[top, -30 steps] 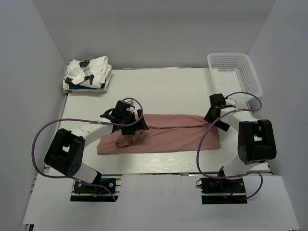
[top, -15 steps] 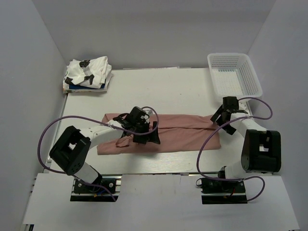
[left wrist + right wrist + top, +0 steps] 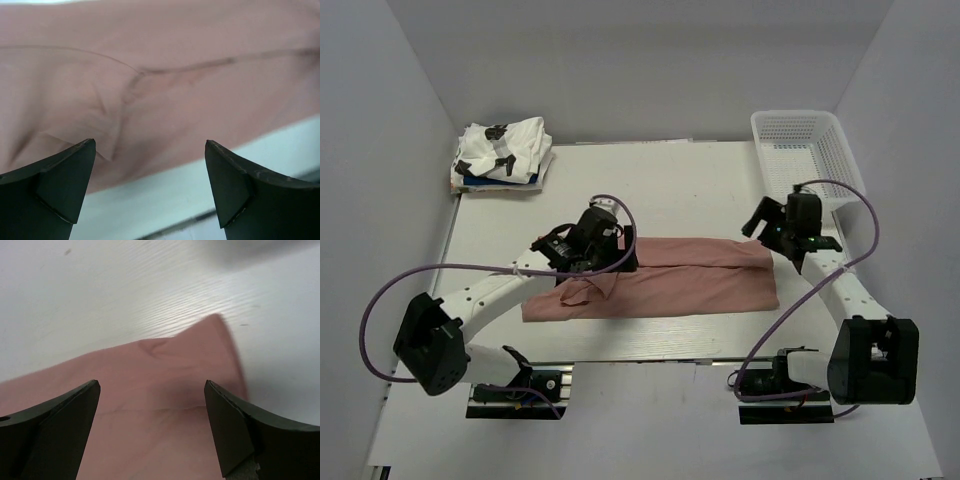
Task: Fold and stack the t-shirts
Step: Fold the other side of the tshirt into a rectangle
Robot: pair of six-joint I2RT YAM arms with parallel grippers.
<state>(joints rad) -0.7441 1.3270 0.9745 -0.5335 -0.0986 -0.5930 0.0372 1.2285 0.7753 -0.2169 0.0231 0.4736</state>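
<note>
The dusty-pink t-shirt lies across the middle of the table, folded into a long strip. It fills the left wrist view and the lower half of the right wrist view. My left gripper is open and empty over the strip's left part. My right gripper is open and empty just above the strip's far right corner. The white t-shirt with black print lies folded at the back left on top of the blue one.
A white mesh basket stands at the back right, close behind my right arm. The grey walls close in on both sides. The table's front edge runs just below the pink strip.
My left gripper moved up over the strip's left part. My right arm stretched out, its gripper still by the strip's right corner. The pink shirt lies as before.
</note>
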